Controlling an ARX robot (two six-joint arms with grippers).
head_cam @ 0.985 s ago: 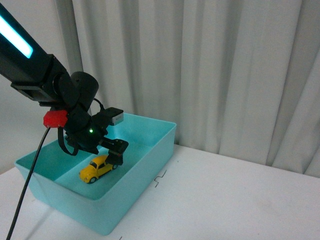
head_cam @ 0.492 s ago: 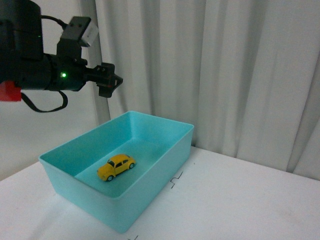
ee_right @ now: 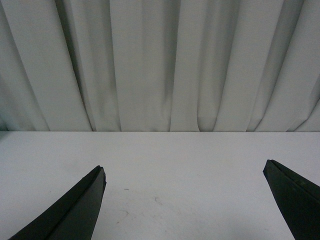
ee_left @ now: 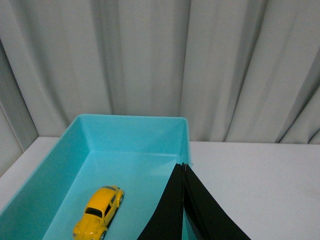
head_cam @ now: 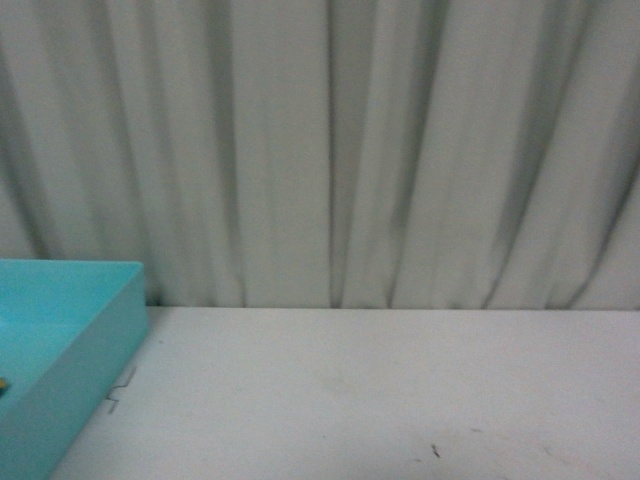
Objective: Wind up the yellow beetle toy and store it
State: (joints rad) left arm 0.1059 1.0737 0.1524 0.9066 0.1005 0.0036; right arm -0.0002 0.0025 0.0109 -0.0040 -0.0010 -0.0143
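Note:
The yellow beetle toy (ee_left: 99, 212) stands on its wheels on the floor of a teal bin (ee_left: 130, 120), seen in the left wrist view. My left gripper (ee_left: 183, 166) is shut with nothing between its black fingers. It hangs above the bin's near right corner, apart from the toy. In the right wrist view my right gripper (ee_right: 185, 172) is open wide over bare white table (ee_right: 170, 165), holding nothing. Neither arm shows in the front view, where only a corner of the bin (head_cam: 70, 330) is visible at the left edge.
A pale pleated curtain (head_cam: 330, 150) closes off the back of the table (head_cam: 380, 390). Small black marks lie on the tabletop beside the bin (head_cam: 120, 392).
The left arm rose from the toy in the bin and then left the front view. That view has swung right, so the bin now sits at its left edge.

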